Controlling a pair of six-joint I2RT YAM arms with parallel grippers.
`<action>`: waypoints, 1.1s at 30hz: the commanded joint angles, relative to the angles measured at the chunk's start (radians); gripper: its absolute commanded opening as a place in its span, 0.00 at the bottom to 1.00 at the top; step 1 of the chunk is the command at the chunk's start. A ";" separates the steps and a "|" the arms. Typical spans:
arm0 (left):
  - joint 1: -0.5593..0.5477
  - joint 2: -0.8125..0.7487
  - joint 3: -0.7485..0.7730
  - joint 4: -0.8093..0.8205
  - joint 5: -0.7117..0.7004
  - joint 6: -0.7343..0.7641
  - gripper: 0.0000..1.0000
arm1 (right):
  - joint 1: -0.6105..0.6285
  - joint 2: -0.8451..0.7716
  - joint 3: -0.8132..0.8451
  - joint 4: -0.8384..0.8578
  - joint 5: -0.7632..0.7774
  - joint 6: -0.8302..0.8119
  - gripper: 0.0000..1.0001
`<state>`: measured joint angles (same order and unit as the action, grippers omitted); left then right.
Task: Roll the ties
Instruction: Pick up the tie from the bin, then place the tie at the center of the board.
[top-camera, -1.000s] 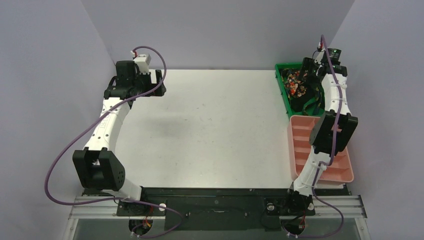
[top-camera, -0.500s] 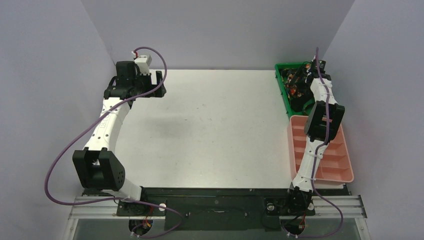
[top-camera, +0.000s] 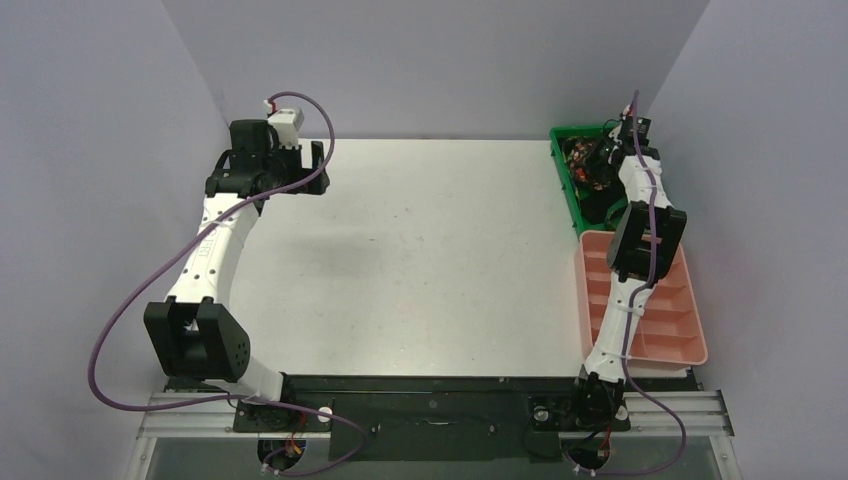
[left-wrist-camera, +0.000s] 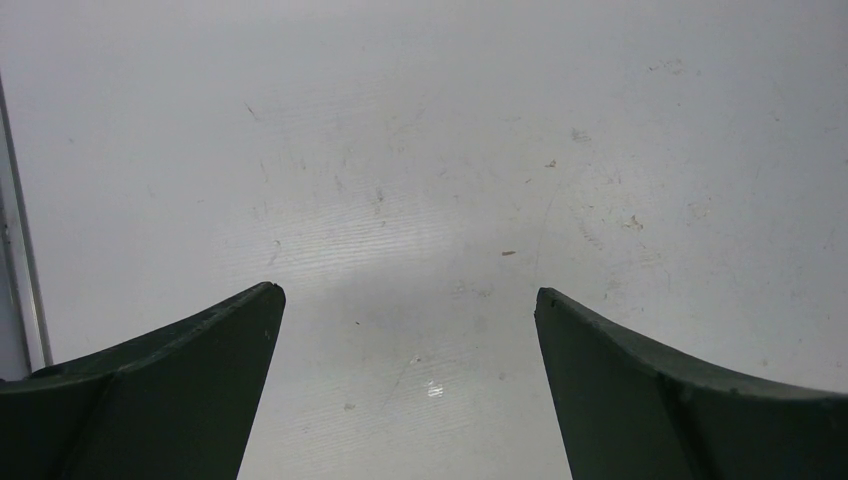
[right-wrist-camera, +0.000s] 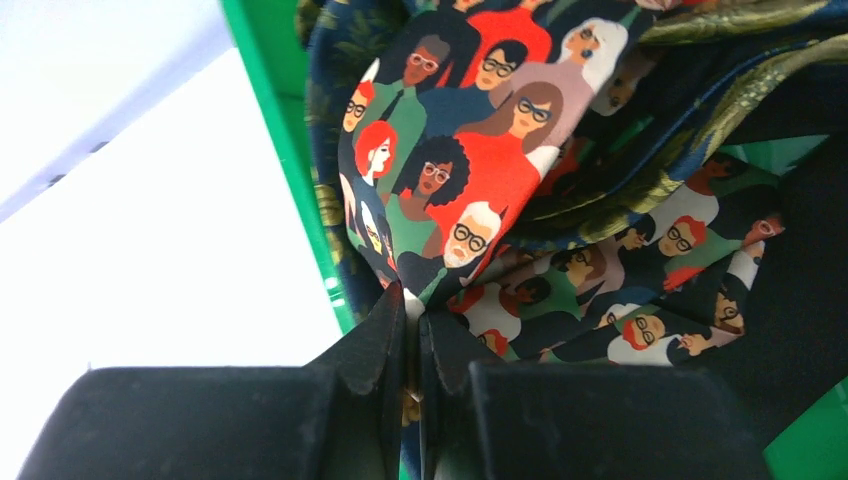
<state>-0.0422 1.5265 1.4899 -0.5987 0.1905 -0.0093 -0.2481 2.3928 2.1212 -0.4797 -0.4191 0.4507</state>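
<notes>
The bench (top-camera: 430, 260) lies bare across its middle, likely kept free as the surface where a tie will be spread and rolled. The left arm (top-camera: 215, 240) waits at the far left corner, out of the way. The left jaws hang wide apart over the bare surface, holding nothing.

The right arm (top-camera: 640, 230) stretches over the pink tray (top-camera: 690, 345), whose compartments probably wait for finished rolls, into the green bin (top-camera: 562, 185) at the far right corner. The ties (top-camera: 585, 165) sit heaped in that bin.

In the wrist view, the right jaws are pinched tight on a fold of the printed tie (right-wrist-camera: 470, 170), patterned with cartoon faces, just beside the bin's green wall (right-wrist-camera: 270, 120). A dark leafy tie (right-wrist-camera: 740, 20) is crumpled behind it. Gripping a top fold near the edge should let this tie lift clear.

A second ago the right arm was higher over the bin and its jaws were spread. It has since dipped in and clamped. The left arm has not moved.
</notes>
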 joint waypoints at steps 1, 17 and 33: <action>-0.002 -0.023 0.040 0.037 -0.002 0.020 0.97 | 0.004 -0.220 0.047 0.058 -0.063 -0.039 0.00; 0.034 0.072 0.113 0.080 0.024 -0.104 0.97 | 0.414 -0.548 0.060 0.169 -0.173 -0.082 0.00; 0.118 0.030 0.079 0.091 -0.007 -0.141 0.97 | 0.623 -0.771 -0.117 0.559 0.161 0.238 0.07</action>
<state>0.0509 1.6035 1.5589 -0.5617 0.1963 -0.1413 0.4316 1.7130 2.1529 0.0113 -0.4042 0.6651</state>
